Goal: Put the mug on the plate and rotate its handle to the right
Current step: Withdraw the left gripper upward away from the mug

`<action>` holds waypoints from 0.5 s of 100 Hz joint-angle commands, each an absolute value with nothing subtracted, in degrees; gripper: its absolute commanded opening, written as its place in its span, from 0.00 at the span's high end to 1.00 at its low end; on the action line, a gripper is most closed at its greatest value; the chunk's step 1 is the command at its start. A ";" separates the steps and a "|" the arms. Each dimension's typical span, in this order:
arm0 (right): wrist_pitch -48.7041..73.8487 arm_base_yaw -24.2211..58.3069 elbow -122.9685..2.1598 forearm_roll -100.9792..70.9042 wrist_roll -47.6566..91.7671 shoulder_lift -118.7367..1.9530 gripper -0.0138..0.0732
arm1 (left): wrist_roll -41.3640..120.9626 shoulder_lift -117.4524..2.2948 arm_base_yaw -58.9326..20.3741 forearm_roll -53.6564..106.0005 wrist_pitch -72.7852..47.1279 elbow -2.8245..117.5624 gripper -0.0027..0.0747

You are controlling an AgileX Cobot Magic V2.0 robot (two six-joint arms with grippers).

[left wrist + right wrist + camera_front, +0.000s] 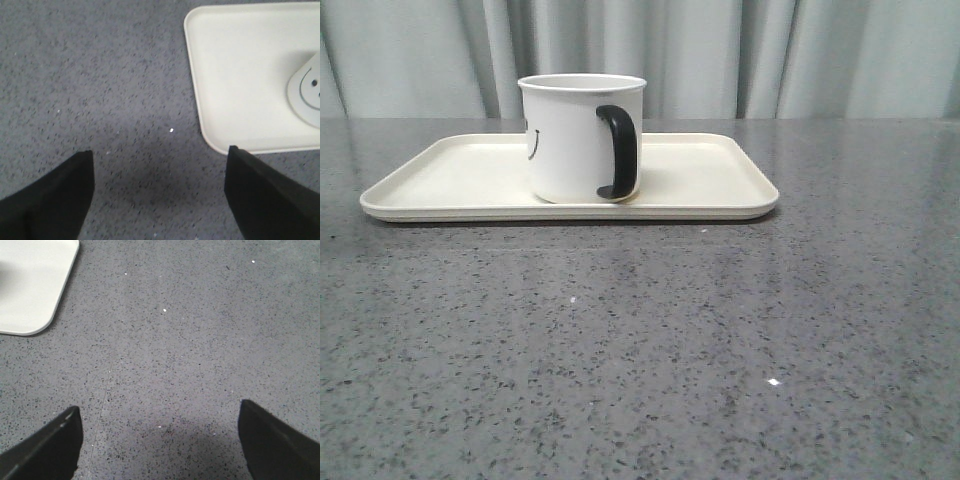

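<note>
The white mug (570, 140) stands upright on the cream plate (450, 180), near its middle. Its black handle (619, 150) faces the camera, slightly toward the right; part of the smiley face shows on its left side. In the left wrist view the plate's corner (240, 75) and part of the mug (307, 95) show. My left gripper (159, 172) is open and empty above bare table beside the plate. My right gripper (159, 427) is open and empty over bare table; a plate corner (30, 285) shows in its view. Neither gripper shows in the front view.
The grey speckled table (640, 350) stretches in front of the plate. Pale curtains (770, 50) hang behind the table's far edge.
</note>
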State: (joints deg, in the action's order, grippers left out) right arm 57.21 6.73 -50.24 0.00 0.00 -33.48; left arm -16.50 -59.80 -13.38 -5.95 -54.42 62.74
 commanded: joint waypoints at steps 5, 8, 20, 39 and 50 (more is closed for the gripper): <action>53.17 6.45 -52.08 0.37 0.00 -34.14 0.12 | -16.32 -52.64 -12.31 -5.69 -49.20 56.39 0.28; 53.17 6.45 -52.08 0.37 0.00 -34.14 0.12 | -16.32 -50.79 -12.31 -5.69 -48.46 54.37 0.29; 53.17 6.45 -52.08 0.37 0.00 -34.14 0.12 | -16.32 -44.66 -12.31 -3.99 -46.60 48.56 0.29; 53.22 6.45 -52.08 0.37 0.00 -34.14 0.12 | -16.32 -37.33 -12.31 -3.62 -46.70 43.08 0.29; 53.02 6.45 -52.08 0.37 0.00 -34.14 0.12 | -16.32 -35.78 -12.31 -3.72 -46.70 42.28 0.29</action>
